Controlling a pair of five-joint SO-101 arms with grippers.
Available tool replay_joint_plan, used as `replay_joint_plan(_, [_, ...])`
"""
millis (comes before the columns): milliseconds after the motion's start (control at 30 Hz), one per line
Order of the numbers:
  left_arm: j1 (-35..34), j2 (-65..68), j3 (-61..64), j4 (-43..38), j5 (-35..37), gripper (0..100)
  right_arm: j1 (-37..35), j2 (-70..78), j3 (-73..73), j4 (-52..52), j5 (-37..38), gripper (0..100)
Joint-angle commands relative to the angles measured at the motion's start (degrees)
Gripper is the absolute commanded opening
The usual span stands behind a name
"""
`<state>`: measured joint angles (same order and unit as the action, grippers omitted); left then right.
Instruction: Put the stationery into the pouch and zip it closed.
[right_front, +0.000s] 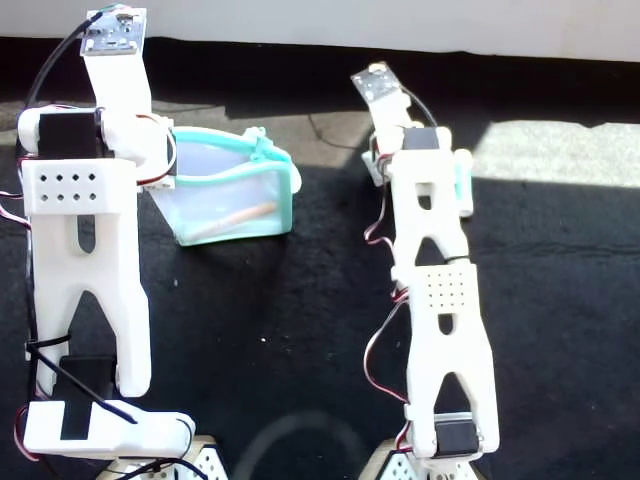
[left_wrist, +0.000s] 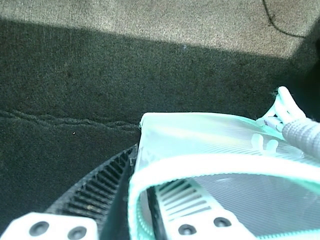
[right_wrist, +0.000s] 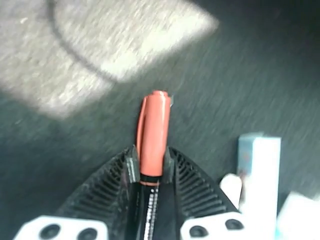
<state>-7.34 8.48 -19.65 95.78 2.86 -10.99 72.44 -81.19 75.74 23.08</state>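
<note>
Black cloth covers the desk (right_front: 300, 330), with a bright patch of sun (right_front: 560, 150) off to the far right and a pale wall (right_front: 400, 20) along the back. On my left side I've got the pouch (right_front: 235, 195), clear-walled with mint-green trim, standing on the far part of the desk right beside my left arm (right_front: 90, 230). Through its wall I can see a tan stick (right_front: 235, 220), pencil-like, lying slantwise low inside. From the left wrist camera, the left fingers (left_wrist: 145, 170) are clenched on the pouch's green rim (left_wrist: 200, 162): one ribbed finger sits outside the wall, and the other shows through the clear plastic from inside. The zip pull (left_wrist: 282, 105) and a grey cord (left_wrist: 302, 135) sit at the rim's far corner. Over to my right arm (right_front: 430, 200), which stands well apart from the pouch, above the dark cloth. The right fingers (right_wrist: 150, 162) are clamped on a pen (right_wrist: 152, 130), black barrel between them and the orange cap poking out past the tips, above the desk. Just beside that grip lies a pale blue and white block (right_wrist: 260, 170) on the cloth; I can't tell what it is.
</note>
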Motion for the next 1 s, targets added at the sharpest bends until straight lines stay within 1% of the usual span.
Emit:
replay_joint_plan(0, [-0.2, 3.9, 0.9, 1.1, -0.7, 1, 0.7, -3.0, -16.5, 9.9, -3.6, 0.6])
replay_joint_plan(67, [-0.2, 3.6, 0.9, 1.1, -0.7, 1, 0.6, -3.8, -22.1, 16.2, -4.3, 0.6])
replay_joint_plan(200, [-0.2, 3.4, 0.7, 1.1, -0.7, 1, 0.5, -8.0, -19.7, 25.4, -4.5, 0.6])
replay_joint_plan(400, [0.0, 3.3, 0.4, 1.0, -0.7, 1, 1.7, -15.6, -19.6, 25.5, -11.6, 0.5])
replay_joint_plan(567, [0.1, 3.3, 0.4, 0.7, -0.5, 1, 2.7, -28.0, -16.0, 25.6, -13.8, 0.5])
replay_joint_plan(633, [0.1, 3.3, 0.4, 0.5, -0.4, 1, 3.0, -35.3, -10.4, 25.6, -14.2, 0.5])
replay_joint_plan(700, [0.2, 3.3, 0.4, 0.5, -0.4, 1, 3.0, -43.7, -0.9, 25.6, -14.2, 0.5])
replay_joint_plan(900, [2.2, 3.3, 0.4, -0.4, -0.4, 1, -0.7, -70.4, 40.0, 24.5, -15.6, 0.5])
replay_joint_plan(967, [2.8, 3.3, 0.4, -0.6, -0.4, 1, -1.7, -76.6, 54.6, 20.5, -15.7, 0.5])
